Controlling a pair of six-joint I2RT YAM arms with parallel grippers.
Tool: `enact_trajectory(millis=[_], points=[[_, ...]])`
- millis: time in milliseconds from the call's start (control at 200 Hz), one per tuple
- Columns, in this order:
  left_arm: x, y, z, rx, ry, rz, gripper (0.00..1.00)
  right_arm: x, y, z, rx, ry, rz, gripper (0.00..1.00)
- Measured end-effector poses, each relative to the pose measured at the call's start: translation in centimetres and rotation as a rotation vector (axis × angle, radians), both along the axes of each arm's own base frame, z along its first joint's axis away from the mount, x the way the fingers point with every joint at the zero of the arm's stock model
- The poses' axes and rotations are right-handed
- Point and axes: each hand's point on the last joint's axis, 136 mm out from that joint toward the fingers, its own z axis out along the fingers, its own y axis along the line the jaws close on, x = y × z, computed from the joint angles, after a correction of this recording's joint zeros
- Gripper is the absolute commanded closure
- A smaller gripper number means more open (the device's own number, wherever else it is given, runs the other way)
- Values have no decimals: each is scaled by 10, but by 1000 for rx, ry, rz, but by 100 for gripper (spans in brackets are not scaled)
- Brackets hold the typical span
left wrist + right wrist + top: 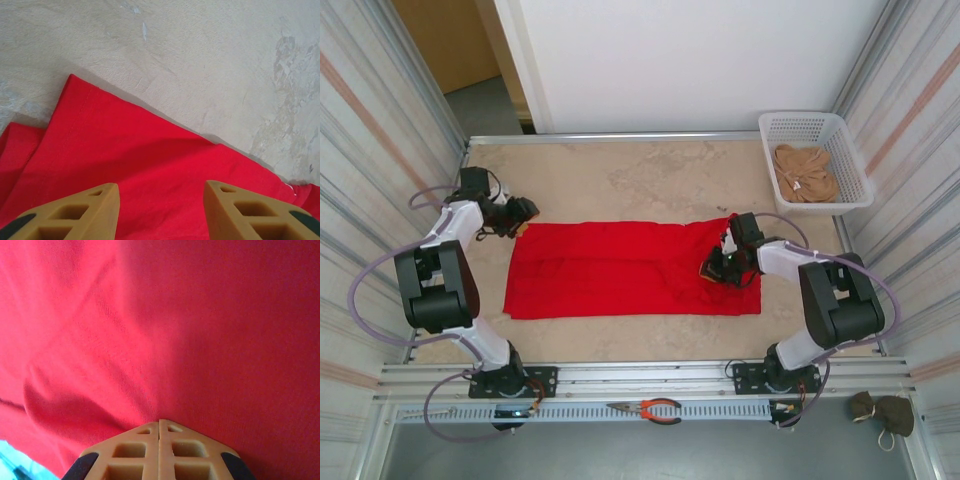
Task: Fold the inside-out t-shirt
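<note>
Across the middle of the table, at the centre of the overhead view, the red t-shirt lies flat as a long band running left to right. It looks already folded lengthwise, with layered edges showing at its left end and no sleeves sticking out. No lettering can be seen.

At the right end of the band, the right hand is pressed into the cloth. In its wrist view the fingertips meet, and creases run into them, so it appears to pinch a fold of the t-shirt.

At the upper left corner of the band, the left hand hovers partly spread, holding nothing.

Folding the band crosswise seems to remain.

A basket with a tan garment sits upper right.
</note>
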Motion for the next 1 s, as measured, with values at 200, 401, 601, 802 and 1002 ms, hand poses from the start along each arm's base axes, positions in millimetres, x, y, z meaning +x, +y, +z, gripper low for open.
enact_trajectory(millis=[200,401,601,802,1002], points=[[-1,0,-2,1,4,-2,52,-23,7,12,3,-23,49,100],[-6,-1,-8,-3,22,-2,52,-35,6,26,-12,-70,61,99],[-7,-1,-9,-3,24,-1,52,-58,-7,-4,-59,17,50,98],[-7,1,-4,-2,13,4,51,-57,-3,-4,-25,25,45,98],[-15,3,6,18,-5,1,50,-19,-23,46,-16,-75,-42,52]])
